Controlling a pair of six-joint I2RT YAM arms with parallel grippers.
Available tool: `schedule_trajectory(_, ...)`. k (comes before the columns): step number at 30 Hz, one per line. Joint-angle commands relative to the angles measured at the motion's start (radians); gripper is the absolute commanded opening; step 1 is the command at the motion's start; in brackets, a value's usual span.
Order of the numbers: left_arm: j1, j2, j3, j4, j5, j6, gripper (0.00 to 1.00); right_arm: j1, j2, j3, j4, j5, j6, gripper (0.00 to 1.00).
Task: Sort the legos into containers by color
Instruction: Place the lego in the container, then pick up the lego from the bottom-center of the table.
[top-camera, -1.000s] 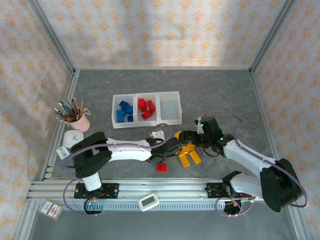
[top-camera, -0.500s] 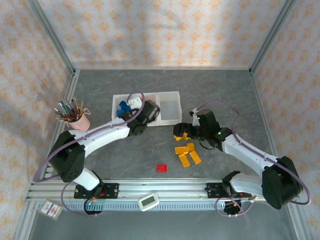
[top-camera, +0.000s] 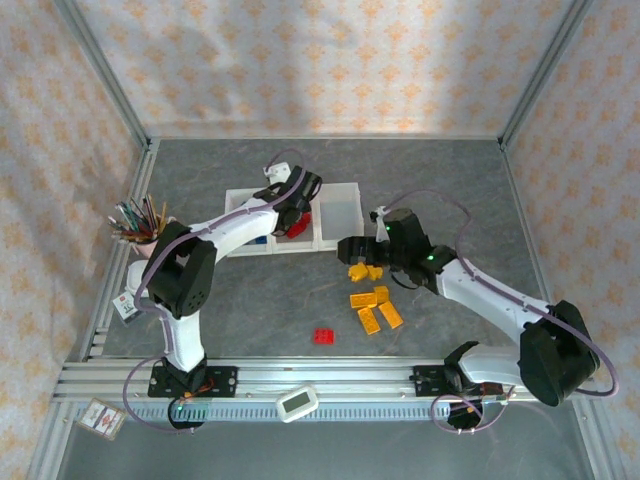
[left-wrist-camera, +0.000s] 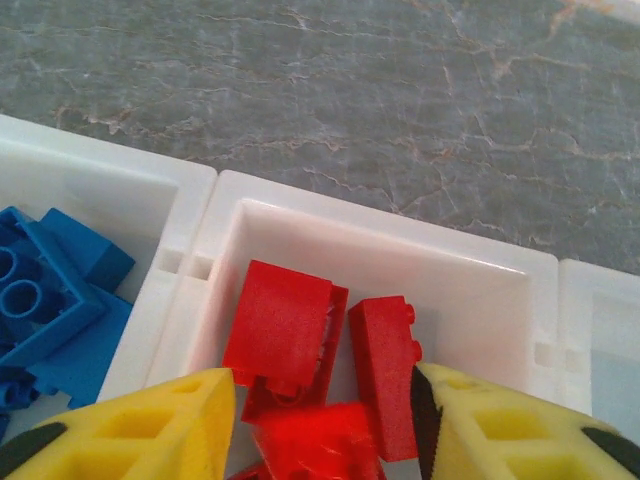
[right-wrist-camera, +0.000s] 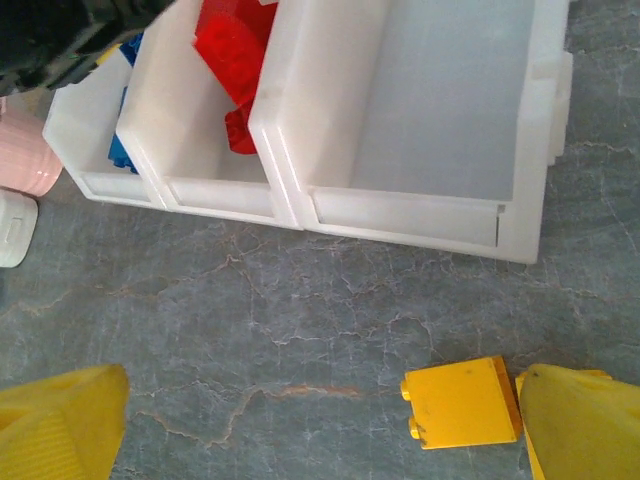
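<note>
Three joined white containers stand mid-table. My left gripper hangs open over the middle bin, which holds red legos. A blurred red lego lies loose between the spread fingers, touching neither. Blue legos fill the left bin. The right bin holds nothing. My right gripper stands wide open low over the table in front of that bin, with a yellow lego just inside its right finger. More yellow legos and one red lego lie on the table.
A pink cup of pencils and a small white round object stand at the left. A white device rests on the front rail, a card at the near left corner. Patterned walls enclose the table.
My left arm swung from the near table up to the middle bin, and its jaws opened, letting the red lego go. My right gripper shifted slightly left and back, staying open.
</note>
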Motion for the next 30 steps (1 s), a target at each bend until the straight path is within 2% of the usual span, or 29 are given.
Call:
schedule_trajectory(1, 0.008, -0.062, 0.01, -0.014, 0.026, 0.025, 0.55, 0.029, 0.007, 0.054, -0.04, 0.054, -0.05, 1.0)
schedule_trajectory(7, 0.006, -0.267, -0.151, 0.006, 0.138, 0.018, 0.64, 0.137, 0.022, 0.101, -0.124, 0.12, -0.09, 1.0)
schedule_trajectory(11, 0.006, -0.451, -0.329, 0.014, 0.212, 0.009, 0.7, 0.228, 0.032, 0.104, -0.188, 0.18, -0.112, 0.99)
schedule_trajectory(16, 0.003, -0.669, -0.532, -0.013, 0.326, 0.001, 0.81, 0.357, 0.039, 0.078, -0.232, 0.245, -0.118, 0.94)
schedule_trajectory(22, -0.004, -0.898, -0.696, -0.095, 0.396, -0.014, 0.98, 0.516, 0.075, 0.033, -0.246, 0.291, -0.102, 0.89)
schedule_trajectory(25, -0.005, -0.989, -0.764, -0.097, 0.448, -0.023, 0.99, 0.566, 0.098, 0.001, -0.234, 0.291, -0.083, 0.85)
schedule_trajectory(30, -0.004, -1.064, -0.817, -0.136, 0.458, -0.036, 0.99, 0.664, 0.125, -0.037, -0.196, 0.29, -0.069, 0.84)
